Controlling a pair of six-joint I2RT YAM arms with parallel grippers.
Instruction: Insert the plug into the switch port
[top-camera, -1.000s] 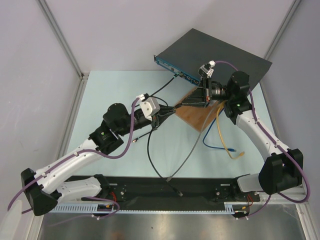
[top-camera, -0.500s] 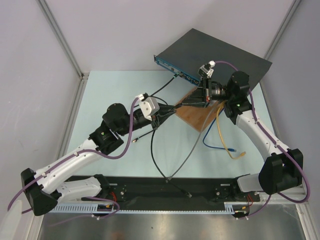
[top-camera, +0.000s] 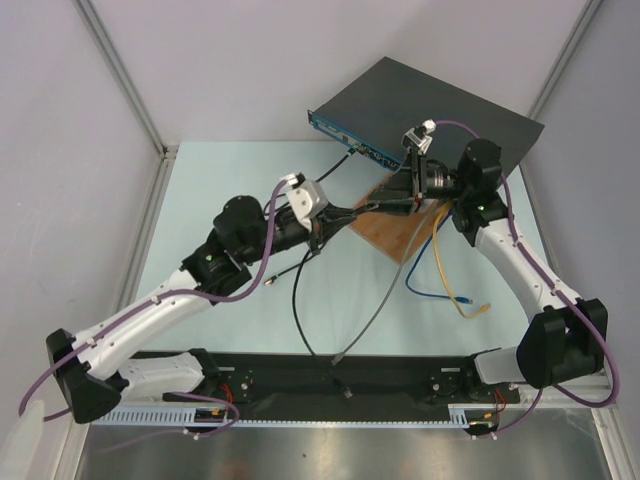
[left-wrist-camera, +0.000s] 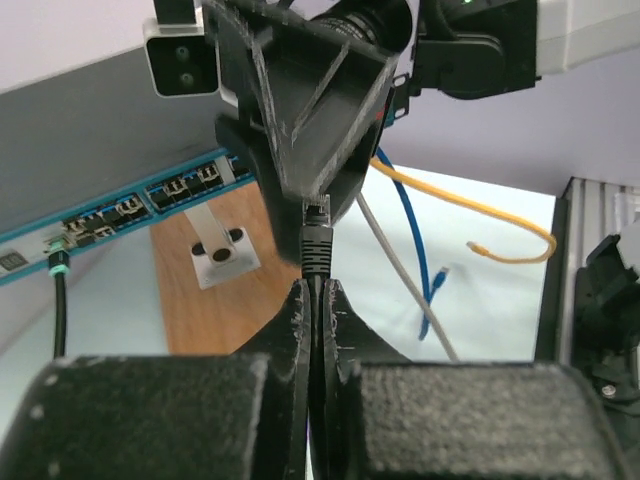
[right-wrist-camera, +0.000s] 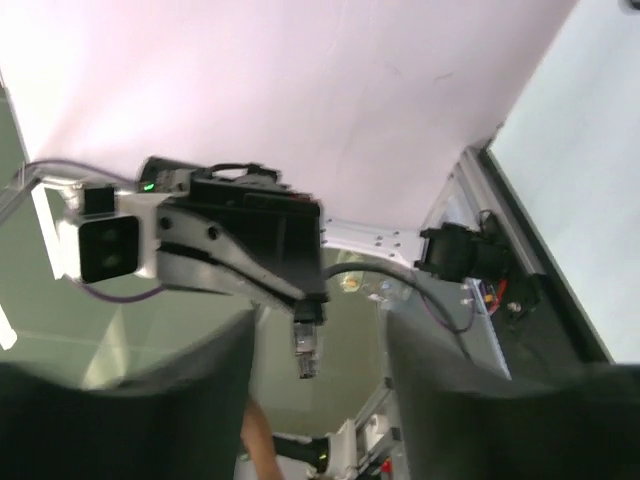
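Note:
The dark grey switch (top-camera: 430, 108) lies at the back of the table, its teal port row (left-wrist-camera: 150, 195) facing my arms. In the left wrist view my left gripper (left-wrist-camera: 318, 285) is shut on the black boot of the plug (left-wrist-camera: 317, 240), whose clear tip points up at the right gripper's fingers (left-wrist-camera: 300, 110). The overhead view puts my left gripper (top-camera: 343, 213) just left of my right gripper (top-camera: 392, 200), over the wooden board's left corner. My right gripper (right-wrist-camera: 320, 335) stands open, the plug (right-wrist-camera: 307, 345) between its fingers without touching them.
A brown wooden board (top-camera: 400, 230) with a white block (left-wrist-camera: 222, 250) lies in front of the switch. Another black cable (left-wrist-camera: 57, 290) is plugged in a port further left. Yellow (top-camera: 440, 270), blue (top-camera: 430, 290) and grey (top-camera: 380, 300) cables trail to the right.
My right gripper has opened and let go of the plug. My left gripper has closed on the plug's boot and shifted slightly up and right; the black cable's loose loop has swung.

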